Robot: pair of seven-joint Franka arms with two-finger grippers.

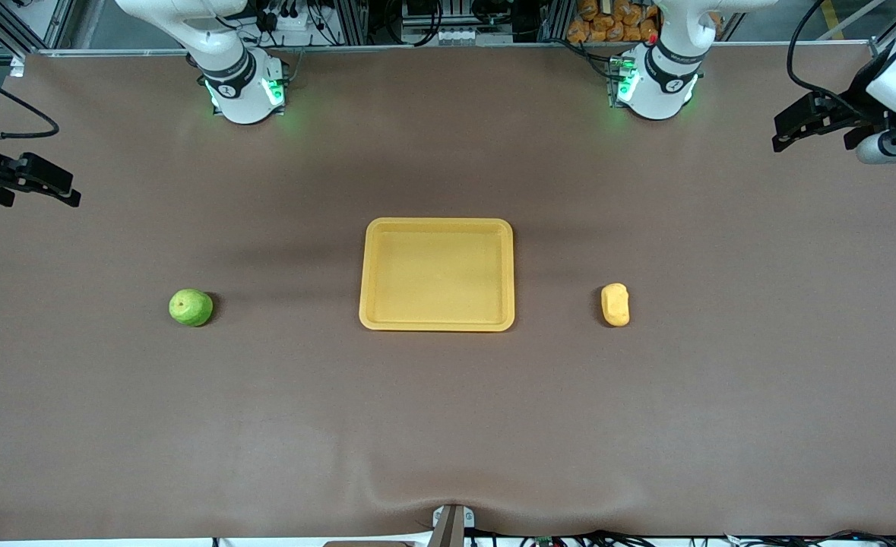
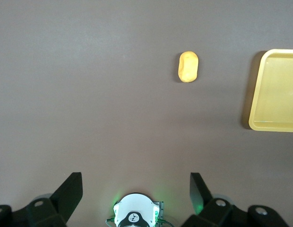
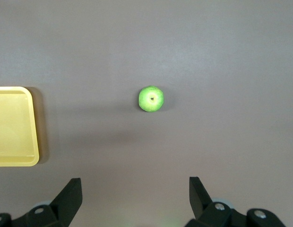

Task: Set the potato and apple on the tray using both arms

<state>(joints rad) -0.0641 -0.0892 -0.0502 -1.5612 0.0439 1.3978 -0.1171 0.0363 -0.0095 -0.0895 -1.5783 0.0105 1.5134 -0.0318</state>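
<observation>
The yellow tray (image 1: 437, 225) lies empty at the middle of the table. The green apple (image 1: 191, 307) sits on the table toward the right arm's end, apart from the tray. The yellow-orange potato (image 1: 615, 305) lies toward the left arm's end, apart from the tray. My right gripper (image 1: 68, 194) is up in the air over the table's right-arm end, open and empty. My left gripper (image 1: 780, 137) is up over the left-arm end, open and empty. The left wrist view shows the potato (image 2: 188, 66) and the tray's rim (image 2: 253, 90). The right wrist view shows the apple (image 3: 151, 99) and the tray (image 3: 14, 125).
The two arm bases (image 1: 246, 87) (image 1: 656, 83) stand at the table's farthest edge. A camera mount (image 1: 451, 524) sits at the nearest edge. The brown table (image 1: 448, 418) lies bare around the three things.
</observation>
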